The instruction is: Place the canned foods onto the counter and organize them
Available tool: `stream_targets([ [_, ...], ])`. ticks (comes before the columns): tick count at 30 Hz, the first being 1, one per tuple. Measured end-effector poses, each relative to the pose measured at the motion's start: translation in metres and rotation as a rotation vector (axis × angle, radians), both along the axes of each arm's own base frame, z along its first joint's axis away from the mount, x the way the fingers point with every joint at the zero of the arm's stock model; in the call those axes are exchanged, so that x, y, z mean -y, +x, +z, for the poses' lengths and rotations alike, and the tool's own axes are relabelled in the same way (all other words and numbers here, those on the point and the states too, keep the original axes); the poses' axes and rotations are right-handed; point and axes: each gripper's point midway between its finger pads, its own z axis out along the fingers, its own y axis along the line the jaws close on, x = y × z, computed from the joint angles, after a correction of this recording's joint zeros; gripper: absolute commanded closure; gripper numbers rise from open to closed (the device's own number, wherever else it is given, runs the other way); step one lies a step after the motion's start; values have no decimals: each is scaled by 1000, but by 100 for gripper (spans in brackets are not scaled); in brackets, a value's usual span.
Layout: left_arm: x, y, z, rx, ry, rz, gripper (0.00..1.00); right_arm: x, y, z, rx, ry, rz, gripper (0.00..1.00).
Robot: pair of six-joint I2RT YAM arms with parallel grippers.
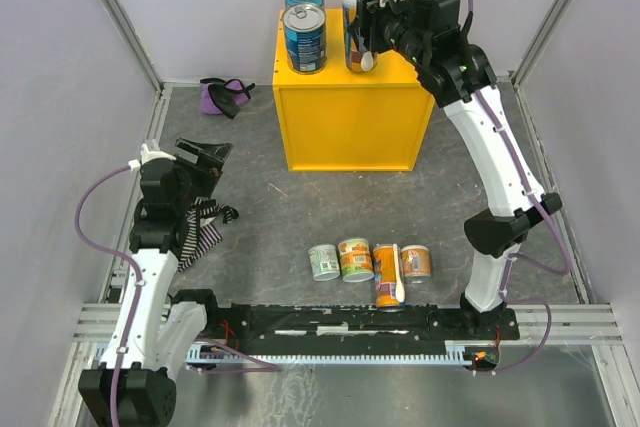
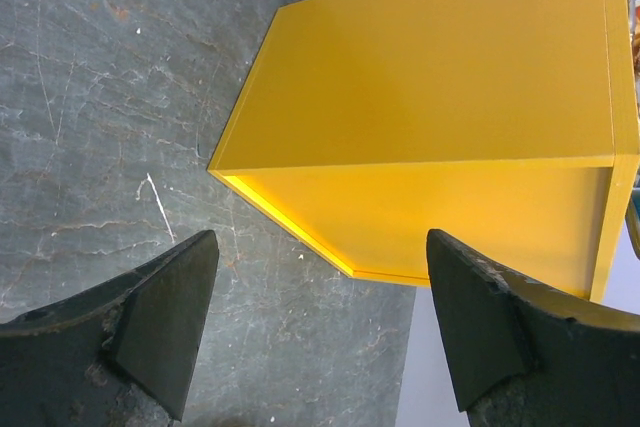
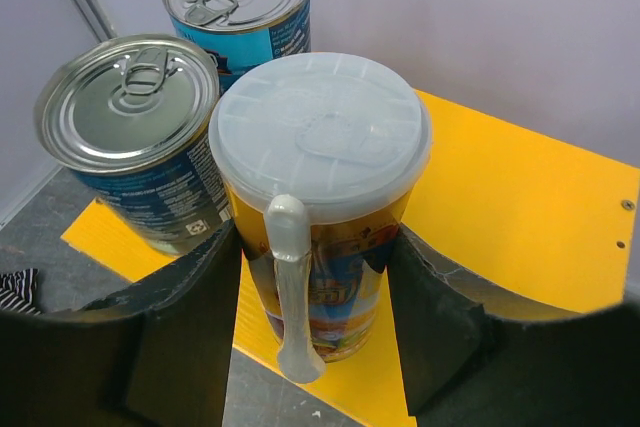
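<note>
Clamping my right pincer [image 3: 312, 332] on the tall orange can [image 3: 330, 247], upper centre, likely to line it beside the blue cans [image 3: 130, 127] on the counter [image 3: 520, 207]; left pincer [image 2: 320, 337] released, empty.

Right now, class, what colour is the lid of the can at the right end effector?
The can has a white lid; right wrist view best.

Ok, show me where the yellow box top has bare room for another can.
Free: the counter top right of the tall orange can, out to its edge. Crowded: the left side, where two blue cans stand close beside that can, held in the right gripper.
</note>
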Motion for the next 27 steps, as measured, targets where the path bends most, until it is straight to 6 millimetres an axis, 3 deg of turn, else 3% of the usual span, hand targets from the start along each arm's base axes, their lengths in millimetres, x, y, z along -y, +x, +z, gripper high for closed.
stream_targets([
  [7, -1, 14, -6, -20, 1, 1, 11, -11, 24, -13, 26, 13, 14, 98],
  [16, -1, 26, 12, 25, 35, -10, 11, -19, 51, -14, 96, 28, 15, 98],
  [21, -2, 28, 14, 39, 45, -13, 11, -19, 64, -17, 133, 30, 15, 98],
  [27, -1, 34, 20, 70, 45, -16, 11, -6, 80, -18, 160, 53, 11, 98],
])
